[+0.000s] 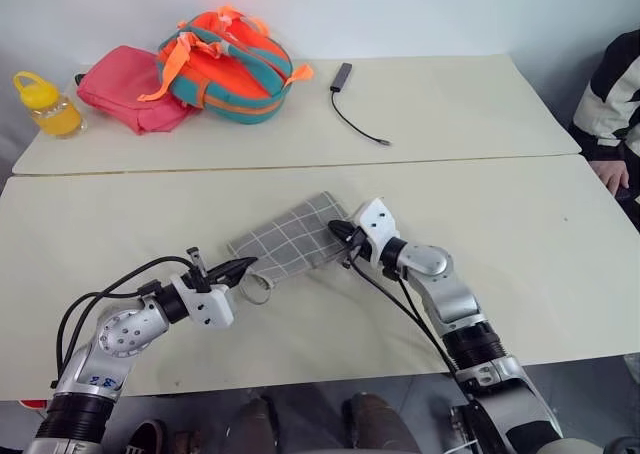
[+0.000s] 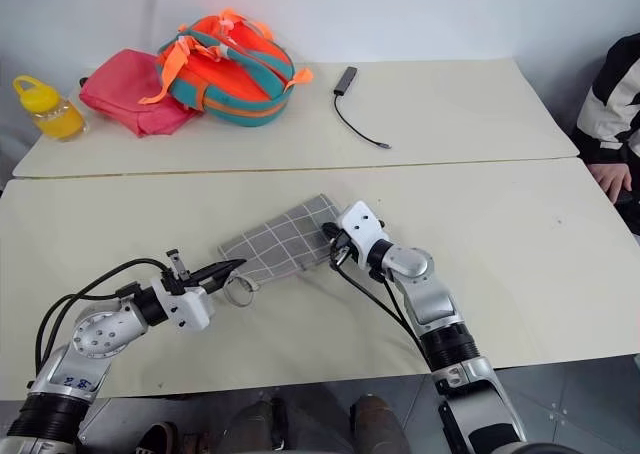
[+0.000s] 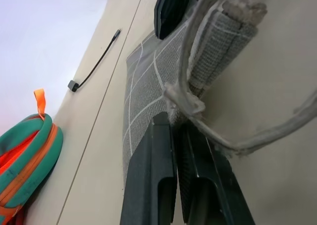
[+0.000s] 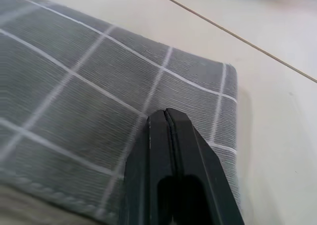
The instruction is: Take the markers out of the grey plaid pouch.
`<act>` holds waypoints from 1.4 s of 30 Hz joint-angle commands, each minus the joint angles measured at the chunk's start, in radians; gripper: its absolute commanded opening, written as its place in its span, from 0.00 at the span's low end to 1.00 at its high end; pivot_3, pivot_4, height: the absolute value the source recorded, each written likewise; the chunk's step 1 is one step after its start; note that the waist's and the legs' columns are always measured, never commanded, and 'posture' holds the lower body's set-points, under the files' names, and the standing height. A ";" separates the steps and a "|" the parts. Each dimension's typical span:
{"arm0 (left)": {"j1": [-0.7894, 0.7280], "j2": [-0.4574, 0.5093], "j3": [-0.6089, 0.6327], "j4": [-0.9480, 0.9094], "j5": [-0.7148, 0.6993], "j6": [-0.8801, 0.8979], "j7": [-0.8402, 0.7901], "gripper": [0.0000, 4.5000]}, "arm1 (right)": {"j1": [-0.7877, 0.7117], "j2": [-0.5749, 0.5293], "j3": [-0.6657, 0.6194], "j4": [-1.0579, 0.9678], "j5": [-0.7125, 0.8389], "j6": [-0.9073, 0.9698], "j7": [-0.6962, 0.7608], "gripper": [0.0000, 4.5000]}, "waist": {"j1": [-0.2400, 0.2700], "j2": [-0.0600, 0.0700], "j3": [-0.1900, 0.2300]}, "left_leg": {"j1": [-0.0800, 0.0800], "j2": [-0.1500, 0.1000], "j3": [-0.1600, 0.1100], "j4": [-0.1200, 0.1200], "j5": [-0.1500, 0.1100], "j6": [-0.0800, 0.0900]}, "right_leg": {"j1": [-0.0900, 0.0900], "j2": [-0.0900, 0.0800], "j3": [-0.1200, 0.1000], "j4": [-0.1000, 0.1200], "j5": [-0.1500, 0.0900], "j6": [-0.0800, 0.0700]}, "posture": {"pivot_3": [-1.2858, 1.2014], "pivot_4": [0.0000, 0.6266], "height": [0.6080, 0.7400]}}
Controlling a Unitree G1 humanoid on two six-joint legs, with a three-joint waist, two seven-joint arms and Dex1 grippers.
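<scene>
The grey plaid pouch (image 1: 290,238) lies flat mid-worktop (image 1: 150,214), the left gripper (image 1: 243,267) clamped on its near-left end by the loop, the right gripper (image 1: 342,233), fingers together, at its right edge.

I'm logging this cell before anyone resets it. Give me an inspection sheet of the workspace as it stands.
Surface: two cream tables butted together.
Job's things: grey plaid pouch lying flat; markers nothing seen.
Clutter: pink bag, orange-teal backpack, yellow bottle, all at the far edge.
Grippers: left gripper shut at the pouch's near end; right gripper shut, at its far end.
Cables: black cable with adapter.
Surroundings: person seated at right.
</scene>
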 commanded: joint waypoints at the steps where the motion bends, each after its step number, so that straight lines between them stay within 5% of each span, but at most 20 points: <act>1: 0.012 -0.005 -0.026 0.006 0.035 0.022 0.016 0.00 | -0.001 -0.017 -0.035 -0.168 0.115 0.089 0.073 0.27 | 0.001 0.000 0.000 | 0.000 0.000 0.000 0.000 0.000 0.000 | 0.000 0.000 0.000 0.000 0.000 0.000 | 0.52 0.24 1.00; 7: -0.061 -0.031 -0.040 0.010 0.125 0.101 0.084 0.00 | 0.034 -0.081 0.014 -0.421 0.312 0.341 0.218 0.73 | 0.021 0.000 0.000 | 0.000 0.000 -0.001 0.001 -0.001 0.001 | 0.001 0.000 0.000 0.000 0.000 0.000 | 0.52 0.24 1.00; 18: -0.154 -0.118 -0.131 0.025 0.316 0.239 0.240 0.00 | 0.125 -0.111 0.034 -0.474 0.391 0.633 0.125 0.73 | 0.039 0.000 0.000 | -0.001 -0.003 -0.001 0.007 -0.001 0.010 | 0.003 -0.001 0.001 0.001 0.002 0.001 | 0.52 0.24 1.00; 26: -0.149 -0.110 -0.153 0.009 0.306 0.249 0.249 0.00 | 0.135 0.102 -0.105 -0.463 0.553 0.812 -0.068 0.73 | 0.046 0.000 -0.001 | -0.001 -0.002 0.000 0.006 -0.001 0.008 | 0.002 -0.001 0.001 0.001 0.002 0.001 | 0.52 0.24 1.00; 31: -0.146 -0.106 -0.159 0.003 0.299 0.251 0.249 0.00 | 0.125 0.134 -0.072 -0.446 0.540 0.805 -0.104 0.73 | 0.049 0.000 -0.001 | -0.002 -0.002 0.001 0.006 -0.002 0.008 | 0.001 -0.001 0.002 0.000 0.002 0.001 | 0.52 0.24 1.00; 34: -0.147 -0.106 -0.160 -0.001 0.297 0.252 0.250 0.00 | 0.114 0.161 -0.081 -0.418 0.542 0.786 -0.130 0.60 | 0.049 0.000 -0.001 | -0.002 -0.002 0.001 0.005 -0.002 0.008 | 0.000 -0.001 0.002 0.000 0.002 0.001 | 0.52 0.24 1.00; 42: -0.125 -0.097 -0.154 -0.021 0.289 0.263 0.255 0.00 | 0.104 0.160 -0.082 -0.386 0.537 0.769 -0.138 0.01 | 0.048 0.000 -0.001 | -0.002 -0.002 0.002 0.005 -0.002 0.008 | 0.000 -0.001 0.002 -0.001 0.002 0.001 | 0.52 0.24 1.00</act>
